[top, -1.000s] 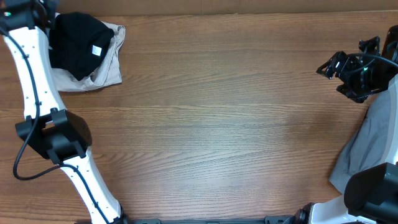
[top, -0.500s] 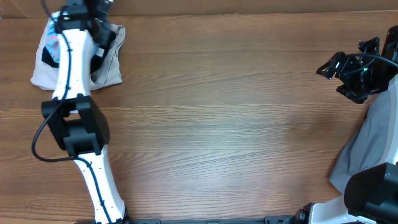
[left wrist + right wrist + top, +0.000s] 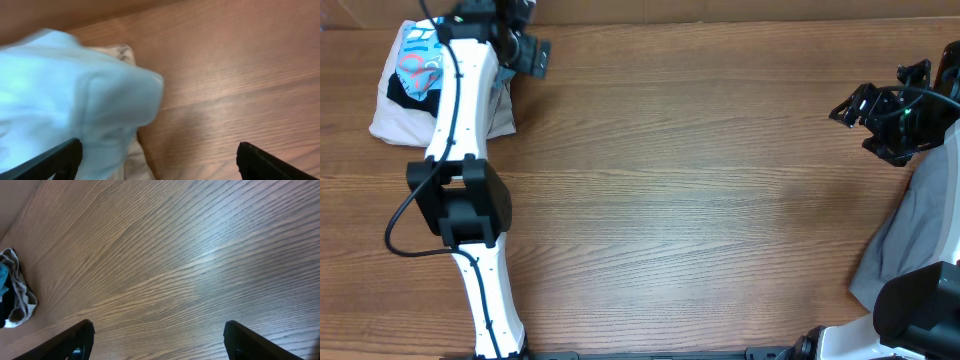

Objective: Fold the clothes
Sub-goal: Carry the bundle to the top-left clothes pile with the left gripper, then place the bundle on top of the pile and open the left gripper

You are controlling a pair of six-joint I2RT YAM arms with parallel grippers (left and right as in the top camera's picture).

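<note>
Stack: blue shirt (image 3: 417, 62) lay on top of a black garment (image 3: 398, 92) and a beige one (image 3: 395, 122), at the far left corner of the tabletop (image 3: 670, 200).
Left gripper (image 3: 525, 45): sat just beside the stack's right edge, jaws wide and empty; in the wrist view the blue cloth bulged between them and touched neither.
Right gripper (image 3: 865, 105): hung off to the right, well apart from the stack, jaws wide and holding nothing.
Grey garment (image 3: 910, 235): lay at the right edge of the tabletop, near the right arm, unfolded by the look of it.
Step in hand: judged to be letting go of the blue shirt on the stack.
Doing it well: lift clear with jaws wide, straight up and away from the stack, so no finger drags a fold loose.
Risk: the shirt's right edge looked puffed and could catch or slump off the stack.
</note>
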